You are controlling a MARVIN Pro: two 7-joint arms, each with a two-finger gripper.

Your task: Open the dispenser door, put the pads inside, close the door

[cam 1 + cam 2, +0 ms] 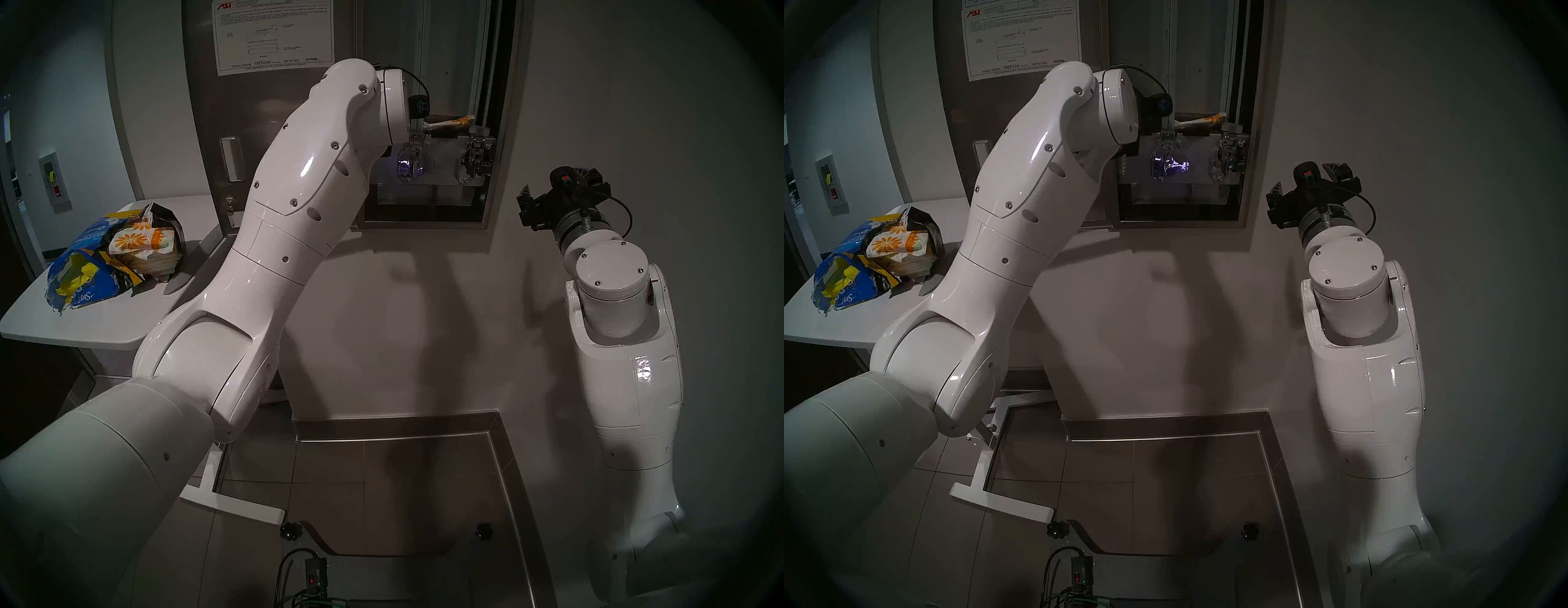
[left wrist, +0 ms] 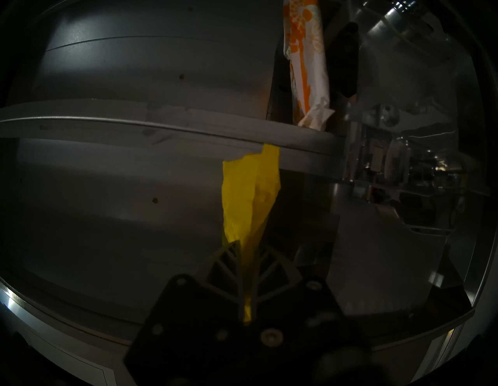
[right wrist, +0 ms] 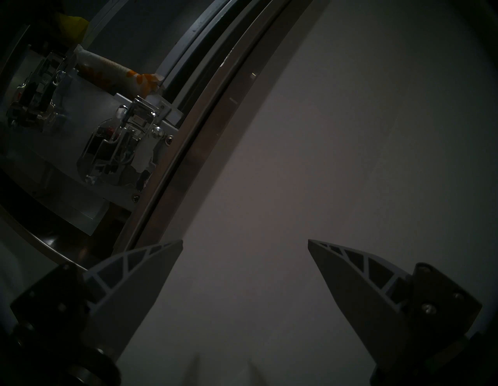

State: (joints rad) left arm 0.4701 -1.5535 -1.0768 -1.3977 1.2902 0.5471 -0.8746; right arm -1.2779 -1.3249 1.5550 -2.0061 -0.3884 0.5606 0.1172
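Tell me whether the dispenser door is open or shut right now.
Open: the dispenser door is swung left, its instruction sheet facing out, and the dispenser interior is exposed.

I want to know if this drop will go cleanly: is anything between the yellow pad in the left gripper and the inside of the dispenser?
The door is swung open. The left gripper holds the yellow pad inside the dispenser; a flower-print pad lies in the neighbouring chute, beyond a divider. Nothing visible blocks it.

My dark ribbed left gripper [image 2: 249, 252] pinches a plain bright yellow wrapped pad [image 2: 249, 194]; beside it lies a white pad printed with orange flowers [image 2: 307, 54], inside the grey brushed-steel dispenser [image 1: 496, 127].
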